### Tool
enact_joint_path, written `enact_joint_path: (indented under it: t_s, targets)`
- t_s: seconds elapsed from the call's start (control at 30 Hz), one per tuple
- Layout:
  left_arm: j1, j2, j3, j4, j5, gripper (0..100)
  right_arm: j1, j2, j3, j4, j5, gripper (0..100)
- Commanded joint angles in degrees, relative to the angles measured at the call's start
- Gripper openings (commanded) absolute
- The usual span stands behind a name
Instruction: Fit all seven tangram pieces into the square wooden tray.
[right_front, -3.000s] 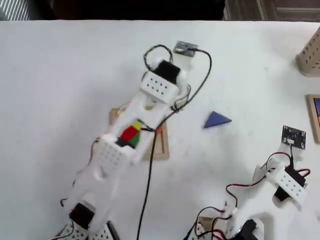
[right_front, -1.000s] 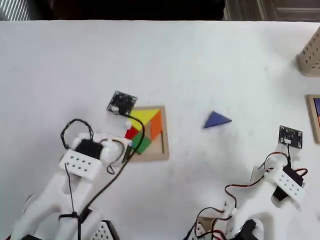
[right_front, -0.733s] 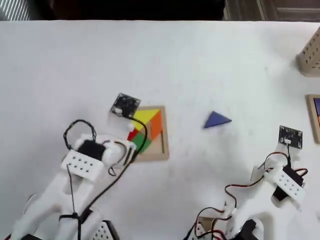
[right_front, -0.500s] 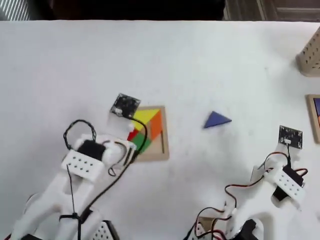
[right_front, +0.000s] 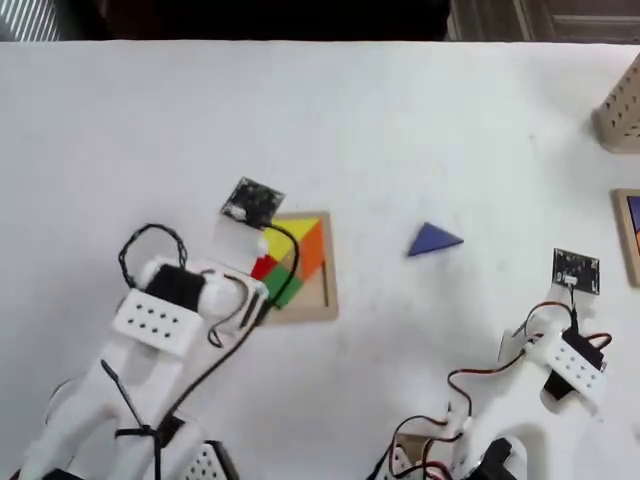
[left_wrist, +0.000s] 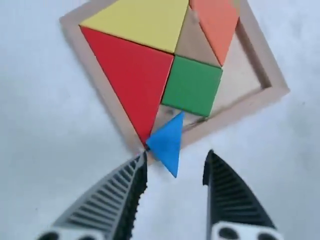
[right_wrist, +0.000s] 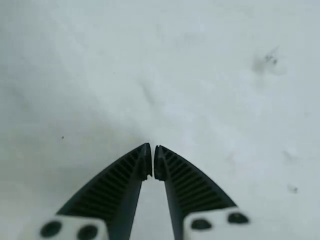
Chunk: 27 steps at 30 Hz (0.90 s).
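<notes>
Open and empty, the left gripper (left_wrist: 176, 156) brackets a small blue triangle (left_wrist: 167, 142) straddling the rim of the wooden tray (left_wrist: 251, 49); nudging it flat inside seems next. The right gripper (right_wrist: 152, 156) is closed, empty.

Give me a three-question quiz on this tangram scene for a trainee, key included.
1. What colour is the square piece in the wooden tray?
2. True or false: the right gripper is open.
3. Where does the dark blue triangle lie?
A. inside the tray
B. on the table, apart from the tray
C. held in a gripper

Key: 1. green. 2. false, it is shut. 3. B.
</notes>
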<state>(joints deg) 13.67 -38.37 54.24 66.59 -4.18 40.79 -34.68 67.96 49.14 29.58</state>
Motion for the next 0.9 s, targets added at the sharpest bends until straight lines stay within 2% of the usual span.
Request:
enact_joint_path:
  t_s: [0.0, 0.1, 0.27, 0.37, 0.43, 0.5, 0.63, 0.8, 0.87]
  targets:
    - [-1.9, -1.4, -2.5, 0.4, -0.4, 20, -1.1, -1.3, -0.1, 0.0, 0.4, 2.2]
    - [-1.5, -1.7, -0.4, -0.9, -0.1, 20, -1.4, -1.2, -0.1, 0.0, 0.4, 2.2]
    - [2.2, -1.7, 8.7, -13.0, 4.8, 19, -1.4, -1.2, -0.1, 0.0, 0.5, 2.2]
    - [4.4, -1.7, 12.3, -18.0, 4.7, 11, -1.4, -1.2, -0.1, 0.0, 0.5, 2.2]
    - [4.8, -1.7, 12.2, -18.7, 2.9, 0, -1.4, -1.2, -0.1, 0.0, 0.5, 2.2]
    - [4.4, -1.7, 11.7, -18.7, 2.3, 4, -1.4, -1.2, -0.1, 0.0, 0.5, 2.2]
    - [5.2, -1.7, 11.7, -18.8, 2.7, 2, -1.5, -1.2, -0.1, 0.0, 0.5, 2.2]
    - [11.5, -1.7, 14.2, -18.8, 3.0, 2, -2.3, -1.2, -0.1, 0.0, 0.5, 2.2]
    - [13.1, -1.8, 14.2, -18.9, 5.5, 2, -2.6, -1.2, -0.1, 0.1, 0.5, 2.2]
